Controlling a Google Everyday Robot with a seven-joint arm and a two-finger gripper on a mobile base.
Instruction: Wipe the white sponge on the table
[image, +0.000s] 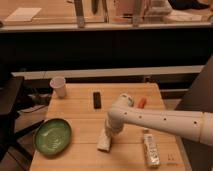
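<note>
The white sponge (104, 142) lies on the light wooden table (80, 120), near the middle toward the front edge. My gripper (111, 131) reaches down from the right on a white arm and presses onto the sponge's upper end. The fingers are hidden behind the wrist and the sponge.
A green bowl (52, 136) sits at the front left. A white paper cup (59, 86) stands at the back left. A black bar (96, 99) lies at the back middle. A clear bottle with a white label (151, 147) lies at the front right. An orange object (142, 103) lies behind the arm.
</note>
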